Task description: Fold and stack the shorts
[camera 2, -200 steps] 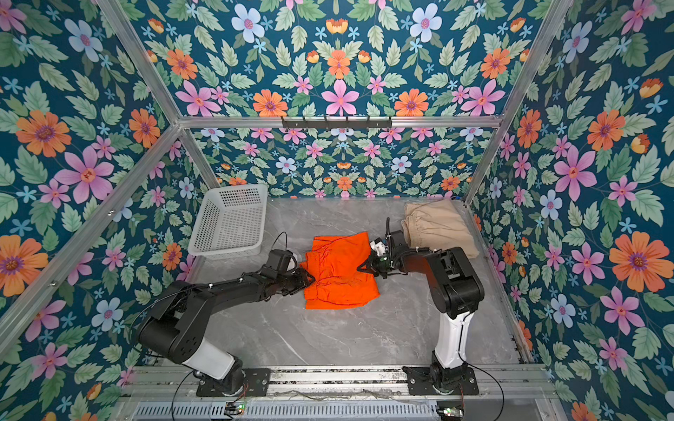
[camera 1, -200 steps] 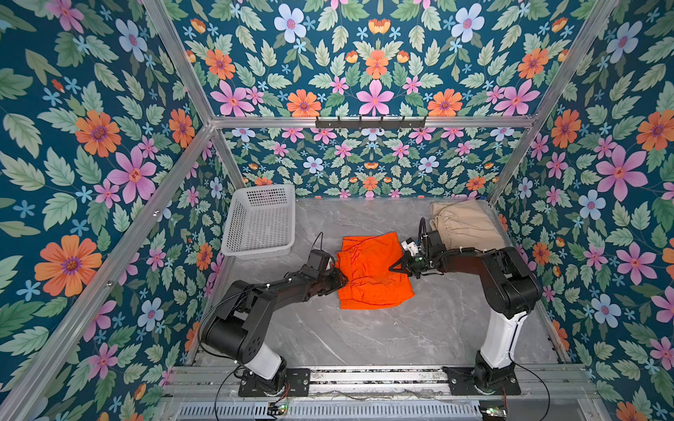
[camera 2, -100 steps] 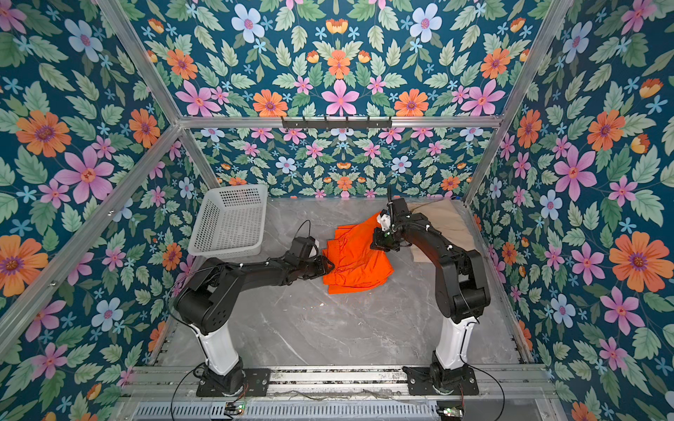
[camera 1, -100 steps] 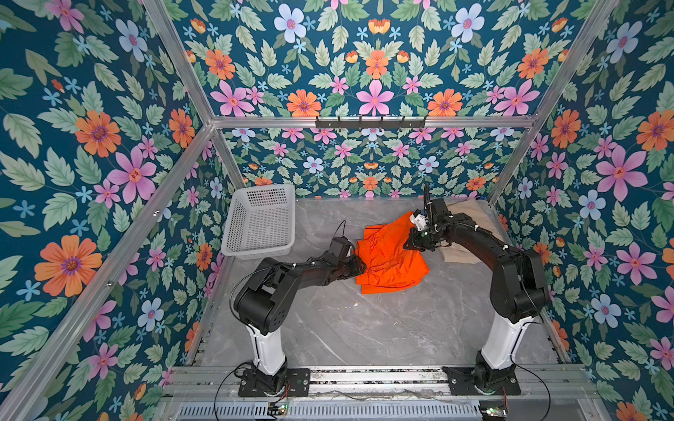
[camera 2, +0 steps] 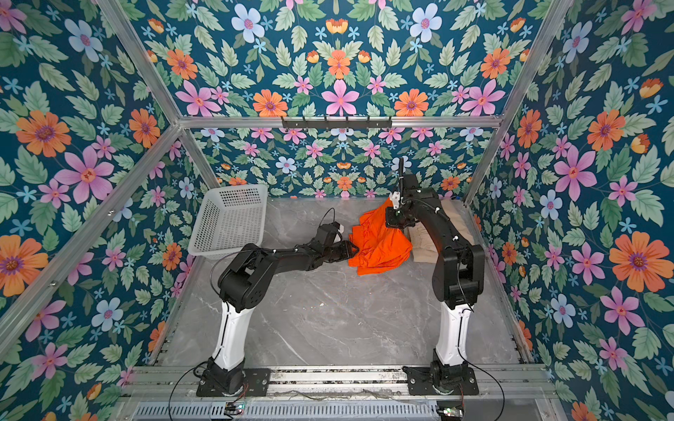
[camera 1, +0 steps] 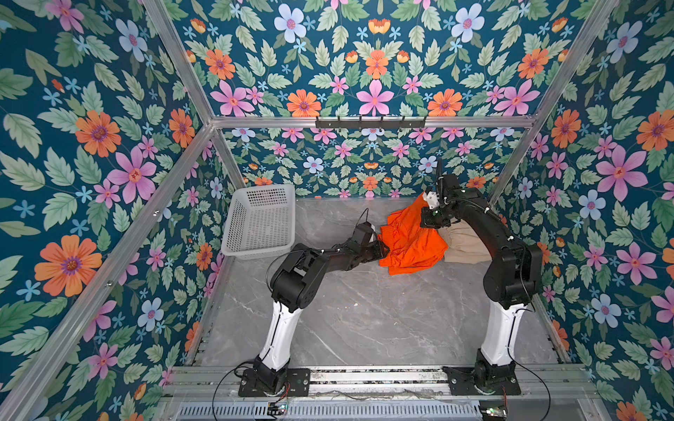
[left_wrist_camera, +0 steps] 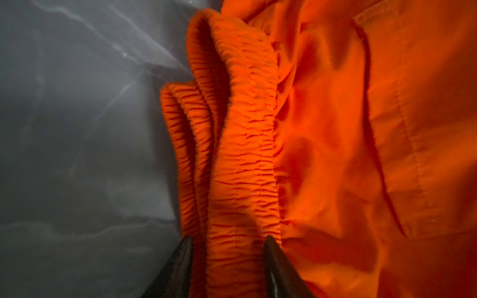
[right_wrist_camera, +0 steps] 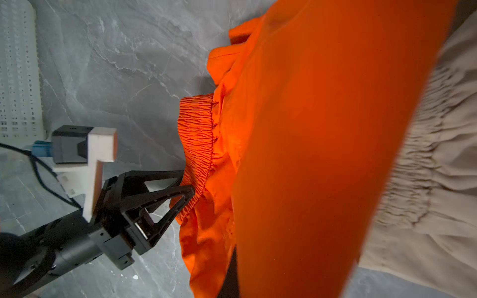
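- Far left, by the wall, a white perforated plastic basket [camera 1: 259, 222] stands on the grey marbled counter [camera 1: 364, 313], well apart from the cloth.
- The left arm reaches low over the counter toward the middle. Its left claw [camera 1: 381, 250] meets the left edge of the bright orange cloth shorts [camera 1: 412, 242].
- From that arm's wrist, the two dark fingertips [left_wrist_camera: 184, 260] stand on either side of the gathered elastic waistband [left_wrist_camera: 242, 154]. The band is doubled into several layers and fills the gap between them, so this claw is gripping the waistband.
- The right wrist view shows the same grip from the side: the left claw [right_wrist_camera: 187, 183] bites the crinkled band just above the counter.
- The orange pair sits right of the middle, in the far half of the counter, bunched rather than flat. Its left edge is low at the left claw, its near hem drapes on the counter, and its far right corner is drawn up into a peak.
- At that peak is the right claw [camera 1: 425, 215], closed on the orange cloth that hangs from it. Its dark fingers show in front of the fabric in both top views.
- Furthest right, the beige cloth shorts [camera 1: 468, 244] lie on the counter under the right arm, near the far right corner. The orange pair overlaps their left side. Their gathered waistband [right_wrist_camera: 423, 165] shows just beside the hanging orange sheet.
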Tool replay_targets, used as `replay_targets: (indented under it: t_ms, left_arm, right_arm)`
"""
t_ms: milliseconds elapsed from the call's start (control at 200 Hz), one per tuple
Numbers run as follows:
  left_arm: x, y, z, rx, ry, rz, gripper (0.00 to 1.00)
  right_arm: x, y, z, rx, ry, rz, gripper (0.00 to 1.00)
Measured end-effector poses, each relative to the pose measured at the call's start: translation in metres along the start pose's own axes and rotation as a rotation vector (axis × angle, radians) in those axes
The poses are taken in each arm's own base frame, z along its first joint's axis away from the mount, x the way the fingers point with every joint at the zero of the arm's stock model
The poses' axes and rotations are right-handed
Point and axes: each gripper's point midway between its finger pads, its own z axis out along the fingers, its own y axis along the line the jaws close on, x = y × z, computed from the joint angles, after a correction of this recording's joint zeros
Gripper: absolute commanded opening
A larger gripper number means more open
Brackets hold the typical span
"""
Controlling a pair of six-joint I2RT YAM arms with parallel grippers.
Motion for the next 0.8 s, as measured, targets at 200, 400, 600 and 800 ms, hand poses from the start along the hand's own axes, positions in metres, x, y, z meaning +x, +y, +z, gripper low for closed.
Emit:
replay_targets:
  t_ms: [200,400,600,800]
  left_arm:
    - [-0.011,-0.020,0.030,0.070,-0.008,0.014,0.48]
    - [-0.018,-0.035,0.049,0.127,-0.018,-0.004,0.49]
    - [-0.018,-0.050,0.060,0.183,-0.016,-0.006,0.51]
    - [-0.015,-0.067,0.076,0.263,-0.023,-0.021,0.51]
  right_arm:
    - [-0.021,-0.012,-0.014,0.026,-0.033,-0.024,0.00]
    - [-0.032,-0.022,-0.033,0.046,-0.062,-0.026,0.00]
    - [-0.042,-0.019,-0.047,0.040,-0.094,-0.060,0.00]
    - [-0.063,-0.024,-0.049,0.009,-0.111,-0.102,0.00]
